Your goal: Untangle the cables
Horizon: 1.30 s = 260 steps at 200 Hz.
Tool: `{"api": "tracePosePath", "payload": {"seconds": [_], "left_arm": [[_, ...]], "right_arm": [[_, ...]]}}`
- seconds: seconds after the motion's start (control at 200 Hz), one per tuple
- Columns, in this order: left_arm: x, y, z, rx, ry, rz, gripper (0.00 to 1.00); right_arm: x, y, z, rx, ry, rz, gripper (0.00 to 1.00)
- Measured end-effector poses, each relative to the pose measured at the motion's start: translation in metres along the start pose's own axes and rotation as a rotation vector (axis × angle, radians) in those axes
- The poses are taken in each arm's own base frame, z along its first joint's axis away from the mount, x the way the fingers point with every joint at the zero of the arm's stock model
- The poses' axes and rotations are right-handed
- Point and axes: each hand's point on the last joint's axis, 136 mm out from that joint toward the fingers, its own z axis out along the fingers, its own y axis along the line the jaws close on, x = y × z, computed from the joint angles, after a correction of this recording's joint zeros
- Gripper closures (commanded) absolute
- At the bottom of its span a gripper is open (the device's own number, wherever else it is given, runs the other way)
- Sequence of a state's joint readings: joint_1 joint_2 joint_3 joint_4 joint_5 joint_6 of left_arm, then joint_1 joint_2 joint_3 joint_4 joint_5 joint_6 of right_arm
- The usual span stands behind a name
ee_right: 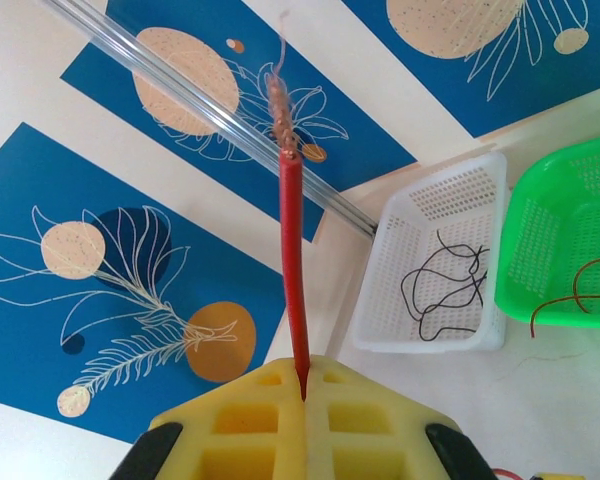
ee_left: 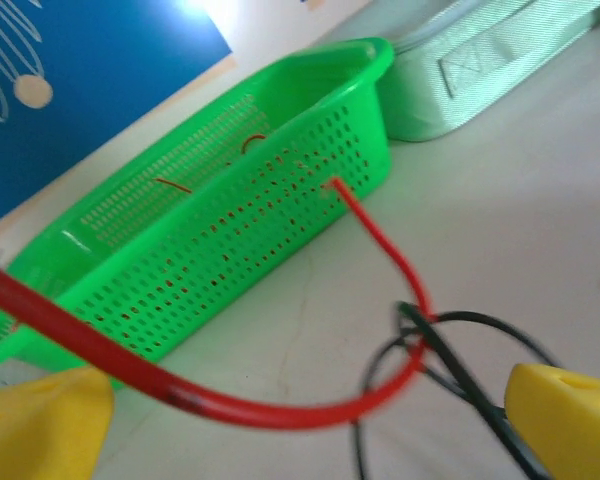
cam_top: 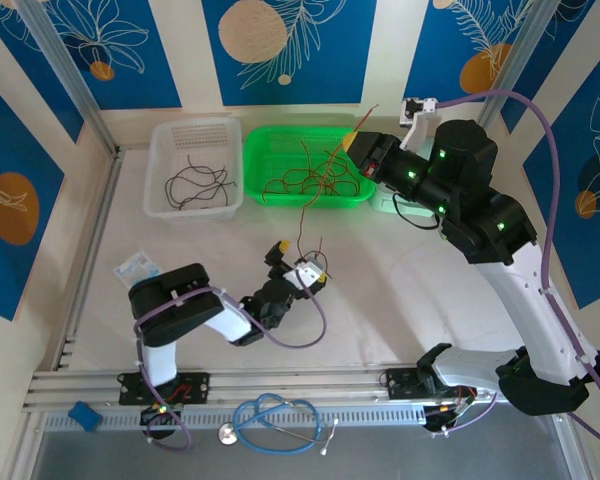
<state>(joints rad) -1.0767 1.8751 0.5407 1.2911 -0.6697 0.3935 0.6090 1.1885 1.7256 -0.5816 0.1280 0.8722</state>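
Note:
My right gripper (ee_right: 305, 385) is raised over the right end of the green basket (cam_top: 305, 165) and is shut on a red cable (ee_right: 293, 250). The cable's bare copper tip pokes up past the fingers. It hangs down (cam_top: 304, 215) to my left gripper (cam_top: 302, 262) above the table in front of the basket. In the left wrist view the red cable (ee_left: 280, 410) curves between the wide-apart yellow fingers (ee_left: 40, 425), hooked through a black cable (ee_left: 460, 360) hanging in the air. The left gripper (ee_left: 305, 440) is open. More red cables (cam_top: 310, 180) lie in the green basket.
A white basket (cam_top: 195, 165) at back left holds black cables (cam_top: 195, 185). A pale green pouch (cam_top: 395, 205) lies right of the green basket. A small packet (cam_top: 138, 268) sits at left. A blue stethoscope (cam_top: 275, 420) lies along the near rail.

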Motion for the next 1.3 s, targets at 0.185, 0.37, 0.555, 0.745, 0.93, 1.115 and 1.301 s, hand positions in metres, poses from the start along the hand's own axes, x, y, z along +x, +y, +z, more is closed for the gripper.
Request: {"api": "tracePosePath", "payload": {"seconds": [0.185, 0.37, 0.555, 0.745, 0.93, 1.115, 1.301], "left_arm": [[-0.005, 0.01, 0.002, -0.06, -0.014, -0.001, 0.49], [-0.004, 0.014, -0.003, -0.07, -0.006, -0.013, 1.0], [0.011, 0.018, -0.016, -0.07, 0.031, -0.044, 1.0], [0.046, 0.022, -0.036, -0.08, 0.11, -0.059, 1.0], [0.063, 0.03, -0.047, -0.111, 0.157, -0.083, 1.0], [0.065, 0.033, -0.05, -0.122, 0.168, -0.106, 1.0], [0.056, 0.03, -0.049, -0.086, 0.173, -0.122, 0.87]], "right_arm": [[0.0, 0.0, 0.0, 0.001, -0.001, 0.0, 1.0], [-0.001, -0.001, 0.0, 0.005, -0.006, -0.004, 1.0], [-0.013, 0.007, -0.008, 0.003, -0.044, -0.031, 1.0], [-0.049, 0.038, -0.039, -0.034, -0.164, -0.103, 1.0], [-0.084, 0.063, -0.065, -0.058, -0.281, -0.169, 1.0], [-0.105, 0.062, -0.052, -0.018, -0.316, -0.206, 1.0], [-0.125, 0.038, -0.012, 0.057, -0.307, -0.226, 1.0]]}}
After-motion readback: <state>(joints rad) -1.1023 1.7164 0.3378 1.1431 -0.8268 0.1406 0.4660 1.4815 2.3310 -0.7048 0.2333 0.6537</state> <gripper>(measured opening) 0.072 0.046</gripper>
